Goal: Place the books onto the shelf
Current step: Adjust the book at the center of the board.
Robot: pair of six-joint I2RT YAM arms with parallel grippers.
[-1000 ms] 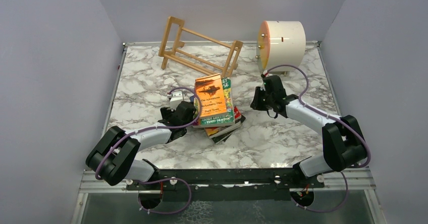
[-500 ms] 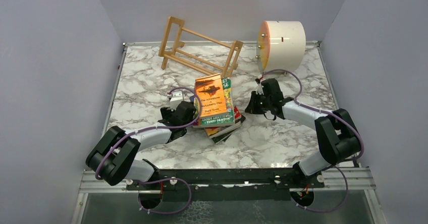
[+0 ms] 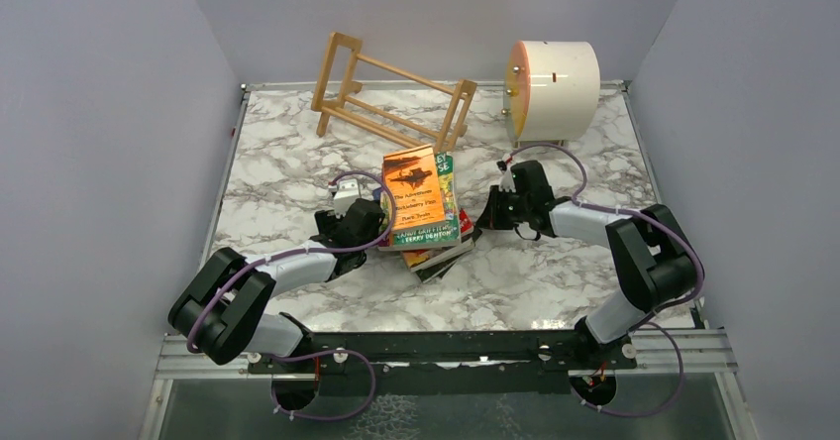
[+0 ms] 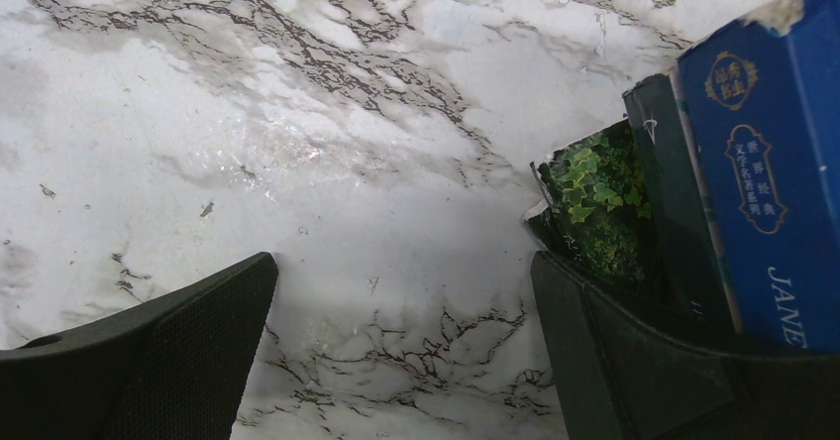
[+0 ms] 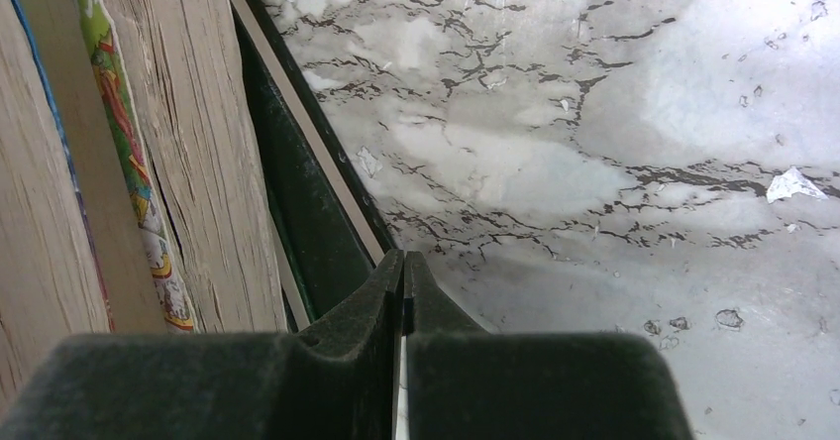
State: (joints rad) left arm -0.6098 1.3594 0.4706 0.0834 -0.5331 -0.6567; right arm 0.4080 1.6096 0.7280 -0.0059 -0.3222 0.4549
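Two grippers flank the pile, one on each side. The right gripper [image 3: 487, 218] is clenched on nothing, its closed tips low at the right foot of the books [image 3: 424, 224]. That pose suits nudging the pile or prying under a cover better than grasping. The left gripper [image 3: 365, 224] is released and spread wide, low at the left side of the pile, likely ready to take a few books or to brace them against a push.

All the books lie stacked flat mid-surface, and none is on the shelf [image 3: 391, 93]. The shelf stands at the far side of the surface [image 3: 287, 163], left of a cream drum [image 3: 553, 85].

Only the top view shows the orange cover [image 3: 416, 187] on top of the pile and the gap to the shelf. Only the left wrist view shows an ivy-printed cover [image 4: 599, 202] and a blue spine [image 4: 763, 153] beside one finger [image 4: 614, 361]; whether they touch I cannot tell. The right wrist view shows page edges [image 5: 188, 143] and a thin dark cover [image 5: 297, 202] just left of the shut tips.
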